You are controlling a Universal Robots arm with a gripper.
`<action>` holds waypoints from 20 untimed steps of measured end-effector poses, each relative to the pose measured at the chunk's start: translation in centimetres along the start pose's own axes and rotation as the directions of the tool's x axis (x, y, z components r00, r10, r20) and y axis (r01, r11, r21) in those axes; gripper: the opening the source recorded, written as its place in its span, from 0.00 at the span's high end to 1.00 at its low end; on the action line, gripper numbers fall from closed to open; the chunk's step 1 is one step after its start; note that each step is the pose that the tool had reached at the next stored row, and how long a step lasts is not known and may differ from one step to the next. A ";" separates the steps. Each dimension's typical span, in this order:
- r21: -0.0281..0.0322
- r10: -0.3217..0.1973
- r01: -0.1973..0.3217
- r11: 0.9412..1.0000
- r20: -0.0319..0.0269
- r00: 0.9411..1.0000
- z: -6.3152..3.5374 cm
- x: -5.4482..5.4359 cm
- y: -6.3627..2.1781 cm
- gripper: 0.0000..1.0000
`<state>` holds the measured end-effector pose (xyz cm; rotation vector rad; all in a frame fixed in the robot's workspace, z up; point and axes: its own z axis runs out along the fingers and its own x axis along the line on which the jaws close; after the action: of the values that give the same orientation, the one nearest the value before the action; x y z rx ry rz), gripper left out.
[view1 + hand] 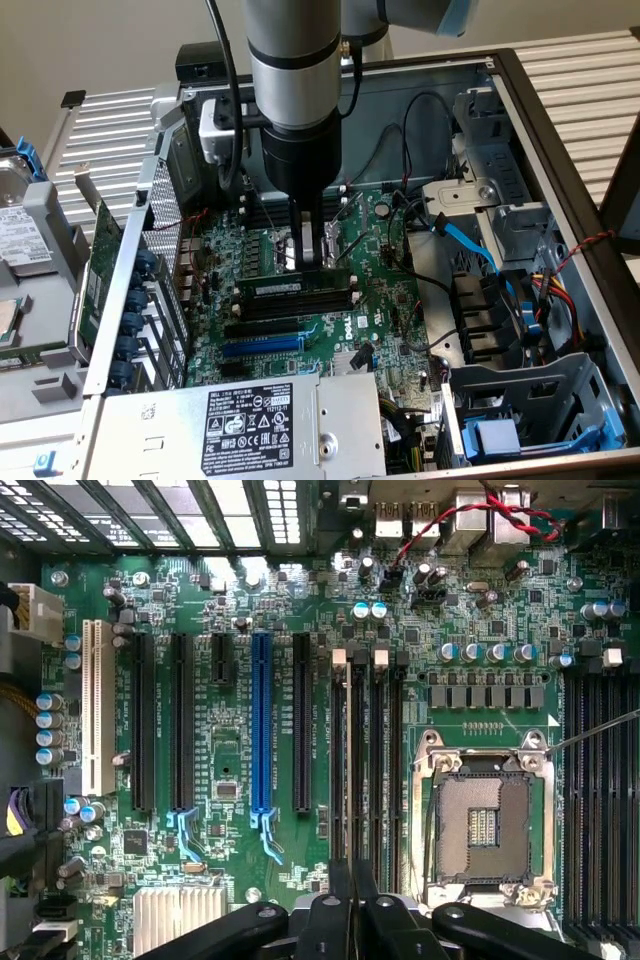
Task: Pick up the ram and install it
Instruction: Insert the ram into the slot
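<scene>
Exterior oblique overhead; wrist close above shared motherboard [335, 325] [230, 750]

Case [545, 140] open on top: straight drop to the motherboard [335, 328]. Gripper [312, 262] fills the room over the memory slots [300, 303]. CPU socket [485, 825] just beside, low. Blue cable [468, 243] and drive cage [505, 215] crowd exterior view's right.

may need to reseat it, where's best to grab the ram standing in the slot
Pinch its upper long edge near mid-length, coming straight down, one finger on each flat face. The ram stands on edge with the other memory slots close beside it, so only that top edge looks free to reach.
</scene>
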<state>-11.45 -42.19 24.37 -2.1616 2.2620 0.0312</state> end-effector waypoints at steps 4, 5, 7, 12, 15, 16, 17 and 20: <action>0.000 0.000 0.000 1.000 0.000 1.000 0.12 0.1 0.00 0.88; 0.000 0.000 0.000 1.000 0.000 1.000 0.13 0.1 -0.01 0.88; 0.000 0.000 0.000 1.000 0.000 1.000 0.16 0.2 -0.01 0.88; 0.000 0.000 0.000 1.000 0.000 1.000 0.27 0.2 -0.01 0.88; 0.000 0.000 0.000 1.000 0.000 1.000 0.31 0.2 -0.01 0.88; 0.000 0.000 0.000 1.000 0.000 1.000 0.31 0.2 -0.01 0.88; 0.000 0.000 0.000 1.000 0.000 1.000 0.31 0.2 -0.01 0.88; 0.001 0.000 0.000 1.000 0.000 1.000 0.33 0.2 -0.01 0.88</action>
<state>-11.45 -42.39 24.03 -2.1609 2.2612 0.0298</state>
